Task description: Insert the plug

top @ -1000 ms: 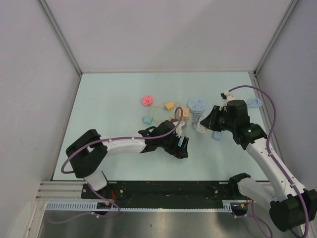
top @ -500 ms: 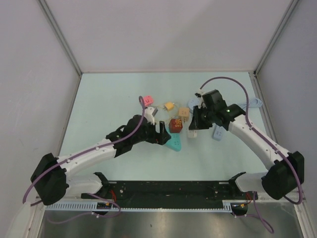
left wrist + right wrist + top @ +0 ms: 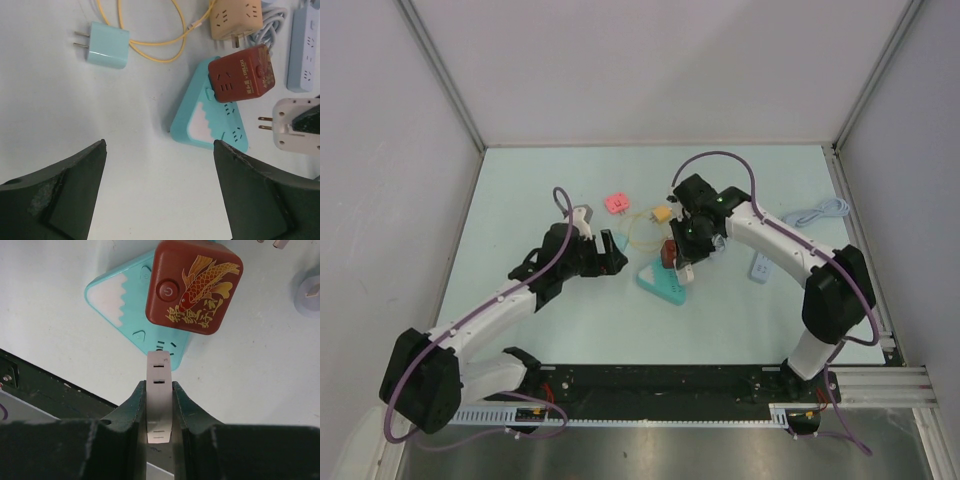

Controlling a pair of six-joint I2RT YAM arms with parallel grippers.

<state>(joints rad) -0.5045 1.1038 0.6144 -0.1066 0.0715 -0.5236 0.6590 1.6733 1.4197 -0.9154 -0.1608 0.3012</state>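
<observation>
- Your right gripper [image 3: 159, 386] was pinched narrow on the white plug [image 3: 159, 369], which stood on edge between its fingers [image 3: 134, 407] and reached out past their tips.
- Straight ahead of those fingertips lay the teal triangular power strip [image 3: 117, 297]. The plug's far end hovered over the socket holes near one of its corners.
- Just beyond the plug's end, the red cube socket [image 3: 192, 287], with a gold fish on its face, sat on top of that same strip.
- Your left gripper [image 3: 160, 146] hung over the table [image 3: 50, 110] with its fingers [image 3: 65, 195] spread wide, gripping nothing.
- Ahead of the left fingertips, toward the right-hand finger, you saw the teal strip with the red cube on it. Outboard of that finger was the white plug, its two prongs bare and pointing at the strip, not in a socket.
- Farther ahead of the left fingers lay a teal charger [image 3: 107, 46] on a yellow cable [image 3: 150, 54], a tan cube adapter [image 3: 236, 17] and a pale blue strip [image 3: 303, 45].
</observation>
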